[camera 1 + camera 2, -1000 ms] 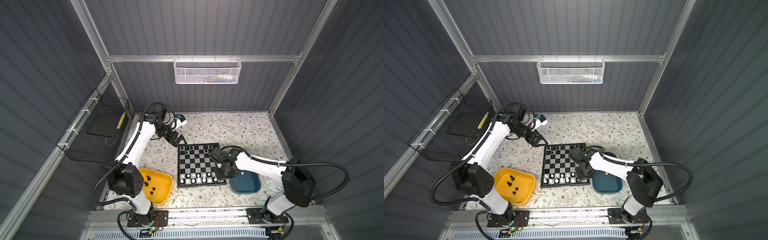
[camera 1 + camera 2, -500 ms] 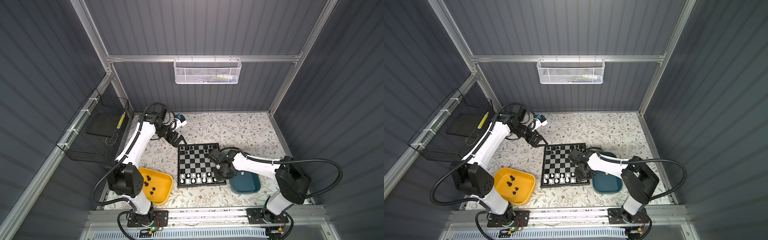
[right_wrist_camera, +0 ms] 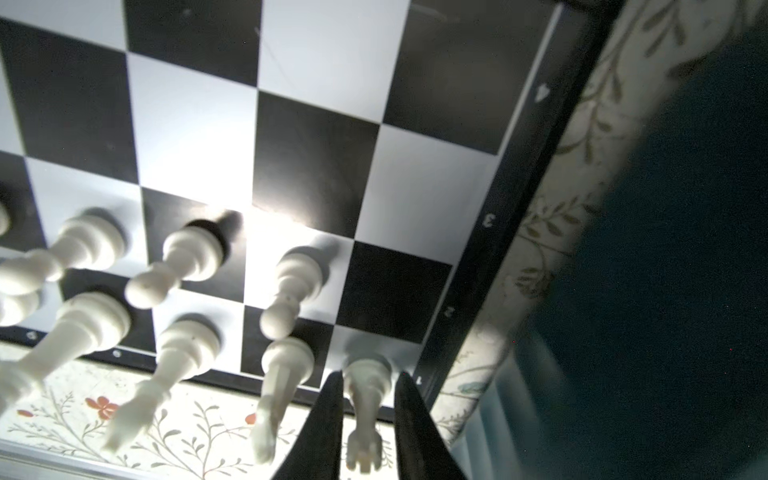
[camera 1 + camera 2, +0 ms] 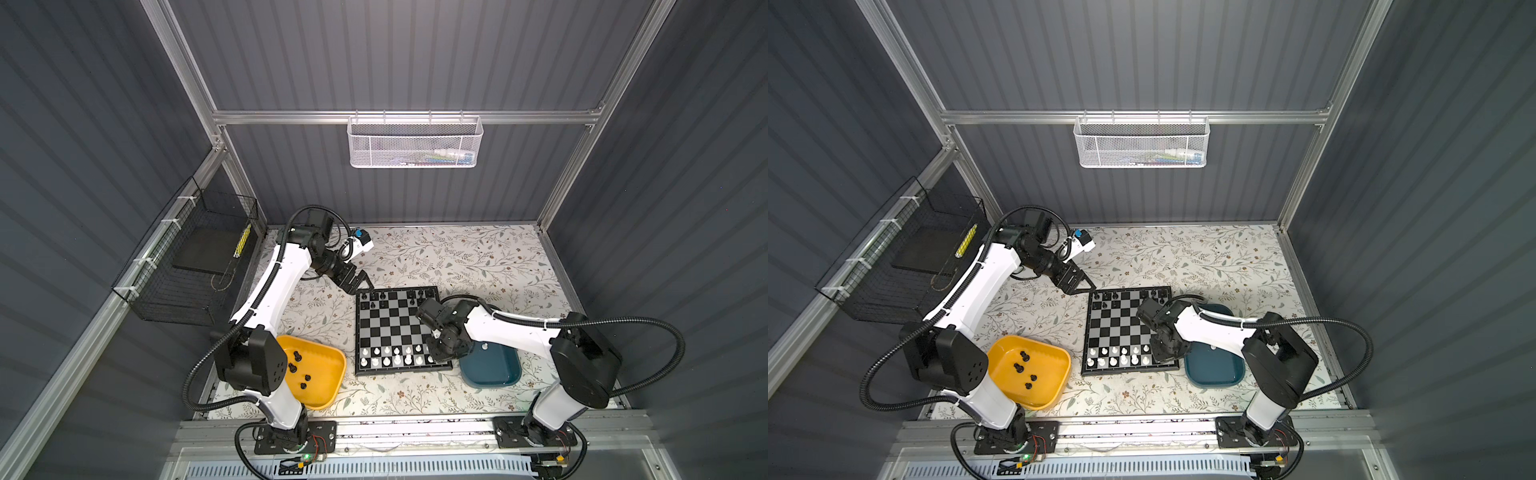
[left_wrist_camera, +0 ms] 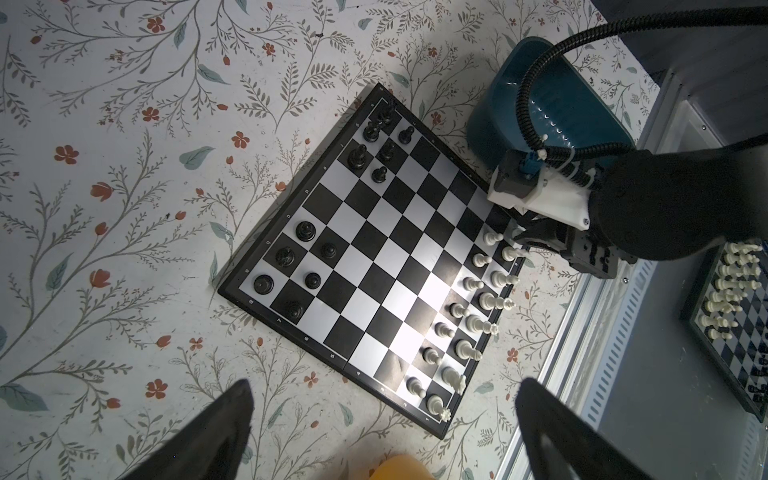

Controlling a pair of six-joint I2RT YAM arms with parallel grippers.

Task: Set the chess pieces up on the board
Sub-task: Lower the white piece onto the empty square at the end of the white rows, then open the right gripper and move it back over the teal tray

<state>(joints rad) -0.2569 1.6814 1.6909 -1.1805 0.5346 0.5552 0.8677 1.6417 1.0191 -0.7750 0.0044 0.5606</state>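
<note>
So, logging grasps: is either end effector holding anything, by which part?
Nothing held. The right end effector straddles the white plastic rook on the checkered chessboard's corner, gaps both sides; left end effector open, empty.

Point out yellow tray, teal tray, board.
yellow tray (image 4: pixel 322 386): in a top view, bare floor.
teal tray (image 4: pixel 494 368): in a top view, bare floor.
board (image 4: pixel 390 328): in a top view, bare middle square.

Board (image 4: pixel 390 328) between left tray (image 4: pixel 324 382) and right tray (image 4: pixel 494 370)
</note>
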